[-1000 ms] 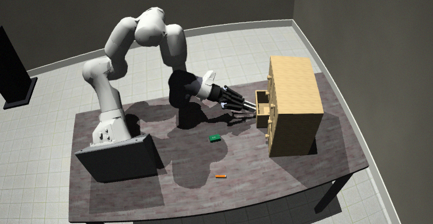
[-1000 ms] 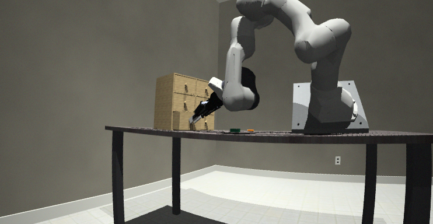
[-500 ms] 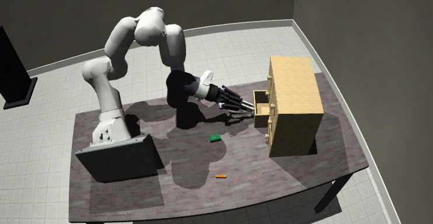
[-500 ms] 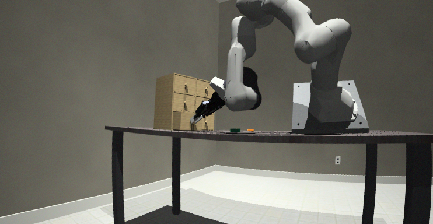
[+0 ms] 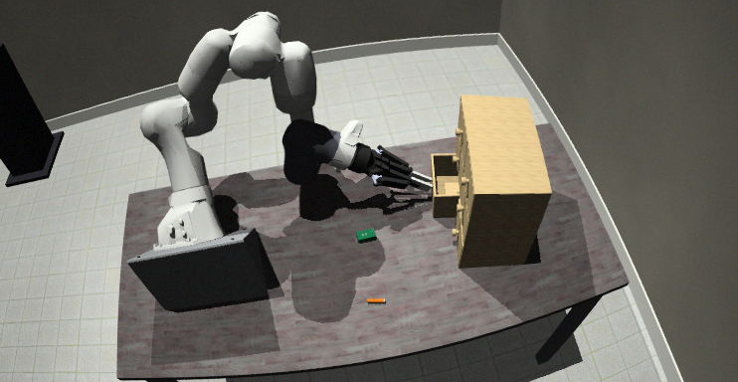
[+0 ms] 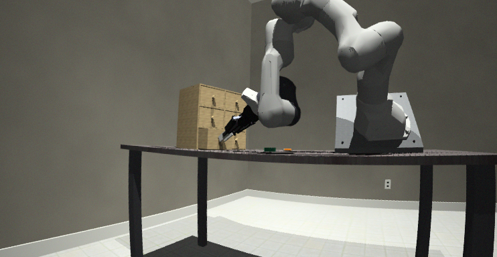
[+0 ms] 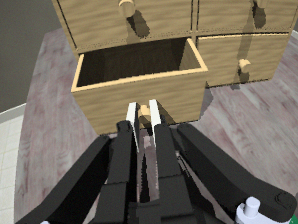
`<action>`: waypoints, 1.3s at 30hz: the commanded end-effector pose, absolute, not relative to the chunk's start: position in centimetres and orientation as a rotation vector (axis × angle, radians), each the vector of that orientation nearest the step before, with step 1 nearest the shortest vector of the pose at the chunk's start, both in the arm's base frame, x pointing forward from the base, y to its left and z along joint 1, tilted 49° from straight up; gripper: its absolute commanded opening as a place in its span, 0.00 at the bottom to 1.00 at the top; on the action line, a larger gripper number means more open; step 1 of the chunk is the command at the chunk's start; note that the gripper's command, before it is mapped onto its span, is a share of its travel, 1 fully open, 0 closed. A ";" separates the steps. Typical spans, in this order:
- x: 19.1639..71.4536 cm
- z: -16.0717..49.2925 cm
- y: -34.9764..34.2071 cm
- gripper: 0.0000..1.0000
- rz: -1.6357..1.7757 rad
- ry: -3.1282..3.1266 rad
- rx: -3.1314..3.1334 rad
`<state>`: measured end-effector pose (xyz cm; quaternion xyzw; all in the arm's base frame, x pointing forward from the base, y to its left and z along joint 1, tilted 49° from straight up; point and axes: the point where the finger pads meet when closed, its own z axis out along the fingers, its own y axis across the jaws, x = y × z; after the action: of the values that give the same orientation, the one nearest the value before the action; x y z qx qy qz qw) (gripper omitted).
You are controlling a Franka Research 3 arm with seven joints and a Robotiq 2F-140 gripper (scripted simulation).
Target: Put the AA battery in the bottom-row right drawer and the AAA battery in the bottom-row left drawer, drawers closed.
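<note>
The small chest (image 5: 503, 146) (image 6: 187, 116) stands upright. Its bottom left drawer (image 5: 445, 207) (image 6: 203, 136) (image 7: 110, 106) is pulled partly out, roughly level; nothing shows in the visible part of its shadowed inside. My gripper (image 5: 432, 183) (image 6: 220, 138) (image 7: 144, 111) is shut on that drawer's knob (image 7: 145, 111), in front of the drawer. The bottom right drawer (image 7: 220, 60) is in, with its knob free. An orange battery (image 5: 376, 300) (image 6: 287, 149) lies on the table; I cannot tell whether it is the AA or AAA. No second cylindrical battery is visible.
A green block (image 5: 366, 235) (image 6: 269, 149) lies on the table (image 5: 439, 296) between the orange battery and the gripper's side. The chest's upper drawers, with protruding knobs, are in, above the open drawer. The arm's base and its slanted plate (image 5: 206, 281) stand at the opposite end.
</note>
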<state>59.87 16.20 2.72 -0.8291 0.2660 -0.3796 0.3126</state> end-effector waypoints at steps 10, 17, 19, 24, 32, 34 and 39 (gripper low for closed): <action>59.8 2.7 16.2 0.13 -0.999 0.708 -2.186; 59.8 2.7 16.2 0.20 -0.999 0.708 -2.186; 59.8 2.7 16.2 0.20 -0.999 0.708 -2.186; 59.7 2.7 16.2 0.20 -0.999 0.708 -2.186; 57.4 3.3 16.3 0.20 -0.999 0.708 -2.186; 56.9 3.4 16.4 0.20 -0.999 0.708 -2.186; 55.3 3.7 16.5 0.20 -0.999 0.708 -2.186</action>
<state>55.84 17.00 3.15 -0.8334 0.2619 -0.3710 0.3148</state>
